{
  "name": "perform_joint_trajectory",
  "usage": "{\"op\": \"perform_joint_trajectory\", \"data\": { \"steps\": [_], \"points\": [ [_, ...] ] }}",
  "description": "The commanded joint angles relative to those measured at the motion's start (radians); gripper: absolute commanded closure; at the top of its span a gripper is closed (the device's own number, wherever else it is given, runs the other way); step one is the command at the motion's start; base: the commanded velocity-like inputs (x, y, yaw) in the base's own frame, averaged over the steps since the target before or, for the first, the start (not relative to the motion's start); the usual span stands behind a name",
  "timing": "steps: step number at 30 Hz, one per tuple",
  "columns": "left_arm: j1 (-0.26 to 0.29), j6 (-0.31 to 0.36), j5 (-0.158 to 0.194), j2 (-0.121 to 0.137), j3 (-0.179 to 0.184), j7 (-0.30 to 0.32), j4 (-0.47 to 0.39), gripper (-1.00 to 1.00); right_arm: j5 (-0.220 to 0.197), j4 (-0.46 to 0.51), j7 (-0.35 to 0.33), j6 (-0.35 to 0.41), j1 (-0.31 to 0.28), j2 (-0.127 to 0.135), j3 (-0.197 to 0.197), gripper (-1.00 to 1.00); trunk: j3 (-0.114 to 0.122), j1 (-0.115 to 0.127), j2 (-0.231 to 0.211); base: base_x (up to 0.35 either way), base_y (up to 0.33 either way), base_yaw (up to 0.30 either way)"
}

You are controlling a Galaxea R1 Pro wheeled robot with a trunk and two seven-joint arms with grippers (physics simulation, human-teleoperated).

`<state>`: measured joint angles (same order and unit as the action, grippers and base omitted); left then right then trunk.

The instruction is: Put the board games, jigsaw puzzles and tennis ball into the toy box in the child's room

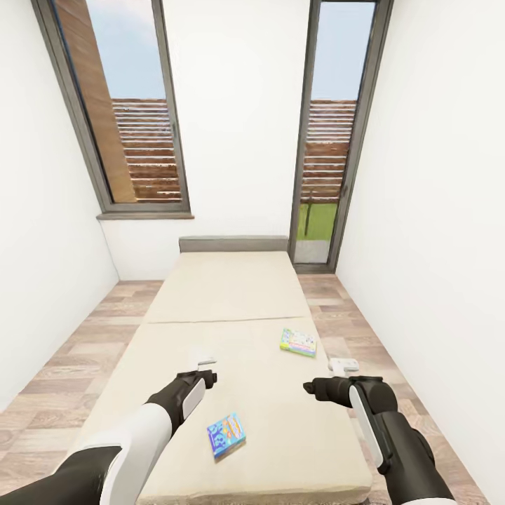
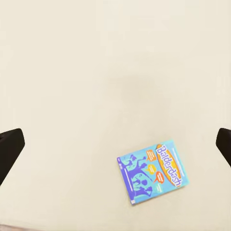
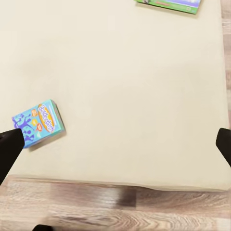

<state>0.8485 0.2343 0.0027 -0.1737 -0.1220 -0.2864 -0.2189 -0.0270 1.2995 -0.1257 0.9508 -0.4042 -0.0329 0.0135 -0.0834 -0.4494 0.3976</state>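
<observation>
Blue board game (image 1: 226, 434) lies flat on the bed (image 1: 231, 294), near the foot end, face up, a bit skewed to the bed's edges; judged light, stiff cardboard with a slick printed face, so a pinch across 1 short edge or the 2 long sides looks best, and since it sits flat on a soft mattress, pressing a finger down beside it to get under an edge should work. Looks: bright blue cover, dark blue figures, orange oval title reading "Balderdash" in the left wrist view (image 2: 151, 172), small orange speech bubbles; thin box, corners look sharp and undamaged. Second board game (image 1: 298, 342) also flat on the bed, further up toward the headboard (image 1: 233, 243) and closer to the bed's right side; green-edged box with pale printed cover, print too small to read; likely the same light stiff handling. Left gripper (image 1: 206, 364) hovers above the bed just up from the blue box, fingers spread wide, holding nothing; in its wrist view a dark fingertip (image 2: 9, 150) sits at each side with the blue box on the mattress between. Right gripper (image 1: 344, 364) hovers at the bed's right edge just below the green box, also spread open and empty. Wood floor (image 1: 91, 330) runs on both sides of the bed, 2 tall windows (image 1: 126, 105) behind the headboard.
</observation>
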Motion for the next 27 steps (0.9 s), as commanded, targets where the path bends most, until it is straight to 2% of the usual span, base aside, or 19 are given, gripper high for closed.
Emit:
{"op": "perform_joint_trajectory", "data": {
  "steps": [1,16,22,27],
  "points": [
    [0.001,0.005,0.000,-0.001,-0.005,-0.002,-0.002,-1.00,-0.003,0.000,-0.001,0.005,-0.001,-0.001,0.003,-1.00,-0.004,-0.001,0.002,0.000,0.000,0.000],
    [0.001,0.006,0.001,-0.001,-0.005,-0.008,-0.003,-1.00,-0.005,0.016,-0.004,0.017,-0.001,-0.001,-0.002,-1.00,-0.029,-0.001,0.002,0.000,0.000,0.000],
    [0.005,0.078,0.002,-0.001,-0.004,-0.009,-0.033,-1.00,-0.004,0.019,-0.003,0.018,-0.001,-0.007,-0.005,-1.00,-0.039,-0.001,0.002,0.000,0.000,0.000],
    [0.006,0.100,0.002,-0.001,-0.009,-0.025,-0.049,-1.00,-0.004,0.021,-0.003,0.019,-0.001,-0.005,-0.005,-1.00,-0.047,-0.001,0.002,0.000,0.000,0.000]
  ]
}}
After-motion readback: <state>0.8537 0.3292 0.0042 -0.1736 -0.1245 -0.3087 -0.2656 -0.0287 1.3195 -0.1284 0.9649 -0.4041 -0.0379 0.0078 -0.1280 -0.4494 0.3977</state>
